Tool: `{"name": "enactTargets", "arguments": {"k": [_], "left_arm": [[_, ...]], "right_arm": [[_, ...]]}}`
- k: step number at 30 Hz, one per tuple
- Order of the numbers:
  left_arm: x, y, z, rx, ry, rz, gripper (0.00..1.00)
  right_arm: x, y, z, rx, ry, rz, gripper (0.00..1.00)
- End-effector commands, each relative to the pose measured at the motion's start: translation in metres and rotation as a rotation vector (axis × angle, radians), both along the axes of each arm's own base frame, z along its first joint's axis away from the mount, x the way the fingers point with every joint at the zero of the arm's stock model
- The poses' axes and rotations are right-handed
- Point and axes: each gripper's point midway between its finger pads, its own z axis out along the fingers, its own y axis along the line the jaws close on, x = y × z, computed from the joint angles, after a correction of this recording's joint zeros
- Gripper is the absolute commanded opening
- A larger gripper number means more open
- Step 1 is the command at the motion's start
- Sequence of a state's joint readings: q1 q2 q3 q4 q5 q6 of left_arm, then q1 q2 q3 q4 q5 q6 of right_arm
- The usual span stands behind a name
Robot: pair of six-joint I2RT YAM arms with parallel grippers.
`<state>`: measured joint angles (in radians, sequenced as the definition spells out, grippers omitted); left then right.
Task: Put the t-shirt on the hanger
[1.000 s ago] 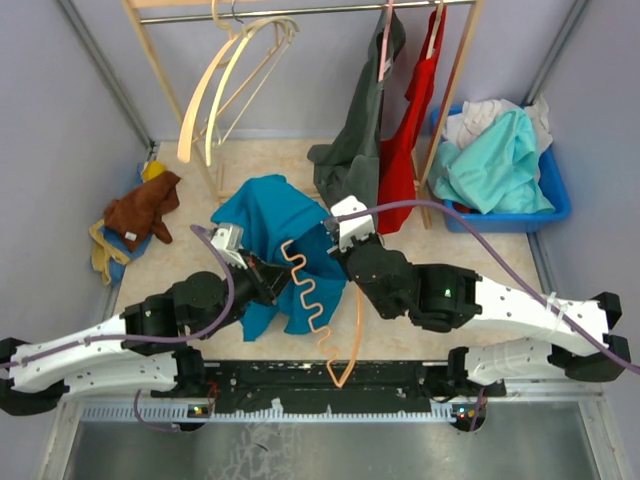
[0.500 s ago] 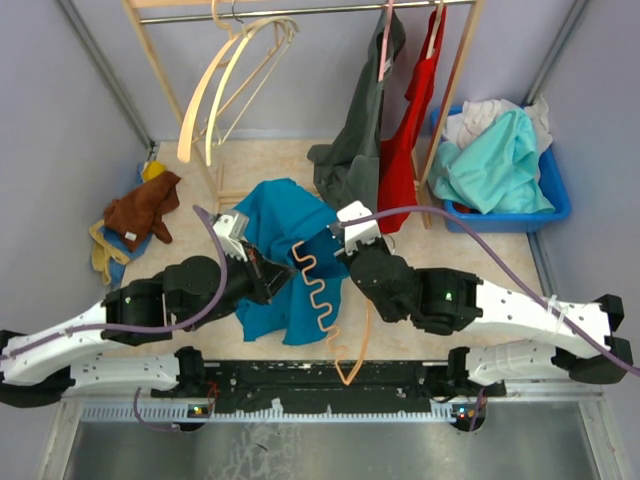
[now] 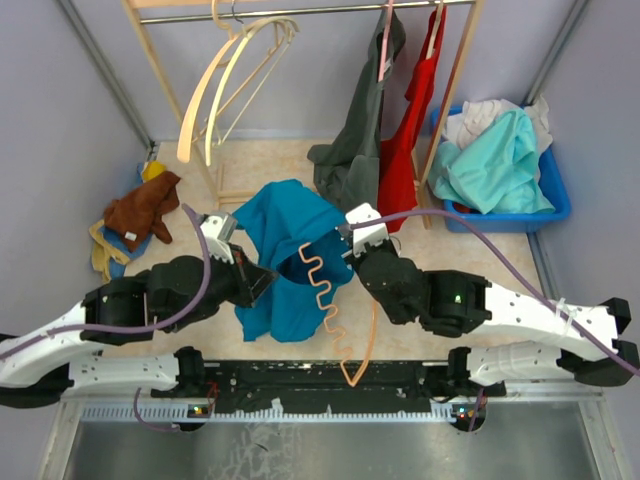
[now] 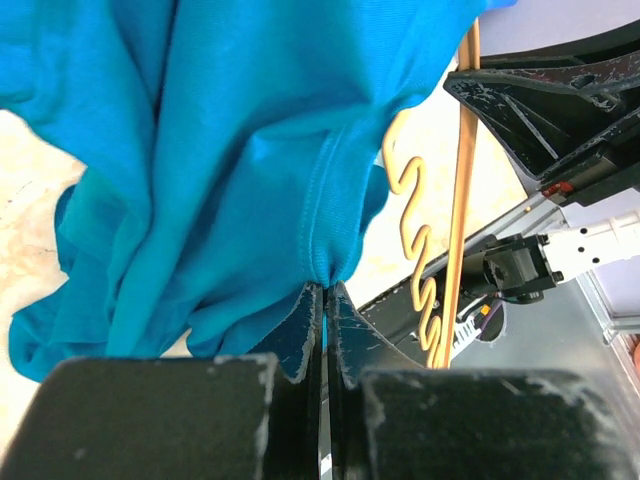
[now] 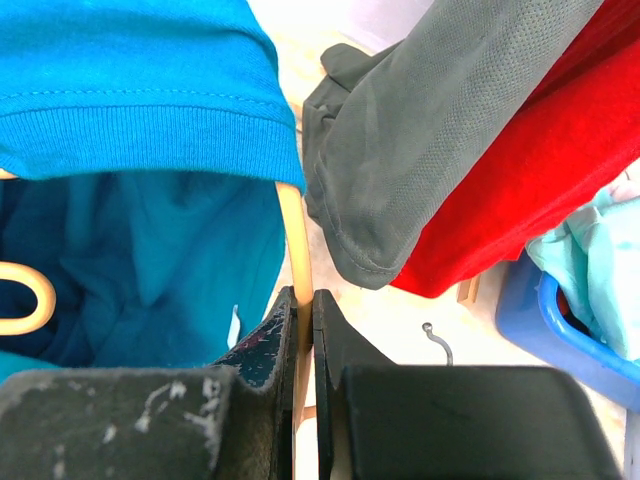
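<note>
T-shirt [image 3: 290, 215] hangs pinched in the left end effector [image 4: 325, 300].

The t-shirt [image 3: 285, 215] sits at the centre of the table [image 3: 265, 160]. The upper end of the hanger [image 3: 322, 290] lies inside it, and the wavy bar extends below the cloth toward the arm bases. The left gripper [image 3: 265, 283] is at the shirt's lower left edge. The right gripper [image 3: 345, 243] is at its right, on the hanger arm. Behind, a rail [image 3: 300, 12] carries two other hangers [image 3: 225, 80] at left and two hung garments [image 3: 370, 130] at right. A bin [image 3: 520, 221] of clothes stands at far right. A cloth pile [image 3: 140, 212] lies at far left.
</note>
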<state>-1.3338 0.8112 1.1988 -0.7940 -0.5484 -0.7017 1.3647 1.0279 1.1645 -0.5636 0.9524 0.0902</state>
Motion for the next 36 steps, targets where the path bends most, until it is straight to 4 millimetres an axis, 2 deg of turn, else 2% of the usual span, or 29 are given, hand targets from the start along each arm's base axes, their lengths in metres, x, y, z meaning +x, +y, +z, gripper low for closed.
{"name": "enactTargets", "arguments": {"k": [1,10,20,23,28,36], "left_arm": [[0.0,0.018,0.014,-0.009,-0.029,0.021,0.0],[0.004,0.036,0.033,0.001,-0.061,0.054,0.0],[0.003,0.036,0.055,0.0,-0.095,0.03,0.0],[-0.004,0.02,0.058,-0.02,-0.092,-0.044,0.0],[-0.03,-0.027,0.055,-0.076,-0.05,-0.249,0.0],[-0.057,-0.07,0.019,-0.075,0.037,-0.406,0.0]], "right_arm": [[0.004,-0.005,0.02,0.111,-0.023,-0.035,0.0],[0.004,-0.001,0.014,0.099,-0.018,-0.027,0.0],[0.006,0.003,0.011,0.088,-0.022,-0.03,0.0],[0.008,0.002,0.013,0.091,-0.028,-0.048,0.0],[0.014,0.005,0.021,0.123,-0.043,-0.082,0.0],[0.018,0.004,0.046,0.239,-0.076,-0.135,0.0]]}}
